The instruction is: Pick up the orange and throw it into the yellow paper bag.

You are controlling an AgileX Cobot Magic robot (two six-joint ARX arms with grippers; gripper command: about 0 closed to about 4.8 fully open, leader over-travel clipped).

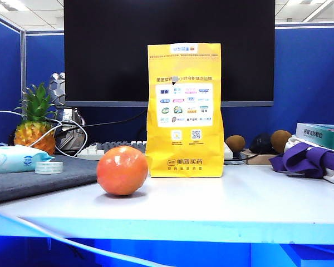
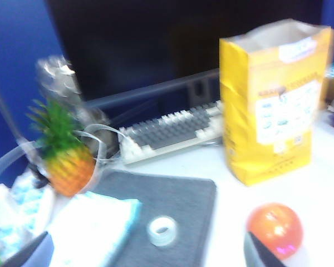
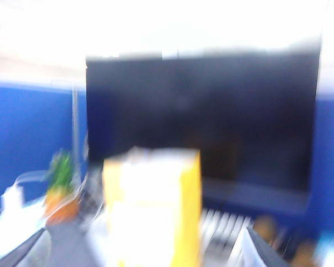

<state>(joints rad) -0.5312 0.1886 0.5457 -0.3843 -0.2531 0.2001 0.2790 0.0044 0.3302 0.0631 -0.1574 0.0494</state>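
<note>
The orange [image 1: 122, 170] rests on the white table, left of and just in front of the yellow paper bag [image 1: 185, 111], which stands upright. Neither arm appears in the exterior view. In the left wrist view my left gripper [image 2: 147, 258] is open and empty above the grey mat; one fingertip's edge overlaps the orange [image 2: 274, 229], and the bag [image 2: 273, 100] stands beyond with its top open. The right wrist view is heavily blurred. My right gripper [image 3: 145, 258] is open and empty, raised and facing the bag [image 3: 153, 206]. The orange is not visible there.
A grey mat [image 1: 39, 177] at the left carries a tape roll [image 1: 49, 167] and a wipes pack [image 1: 14, 158]. Behind stand a pineapple [image 1: 35, 125], a keyboard [image 1: 114, 148] and a dark monitor [image 1: 167, 50]. Purple cloth [image 1: 312, 158] and boxes lie at the right.
</note>
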